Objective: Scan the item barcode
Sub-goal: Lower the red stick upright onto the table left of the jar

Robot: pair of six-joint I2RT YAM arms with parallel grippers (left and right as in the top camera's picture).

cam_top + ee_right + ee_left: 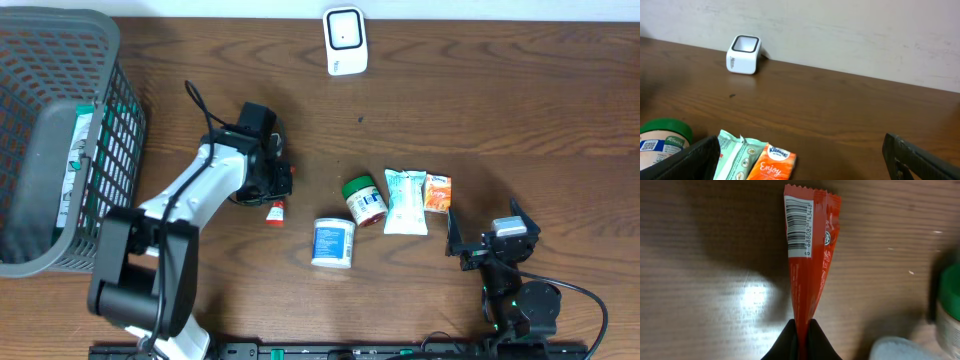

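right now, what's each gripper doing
left gripper: shut on the red packet
right gripper: open, holding nothing

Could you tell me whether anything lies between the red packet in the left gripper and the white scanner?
Nothing visible does: only bare table lies between the red packet, pinched in the left gripper, and the white scanner at the far edge.
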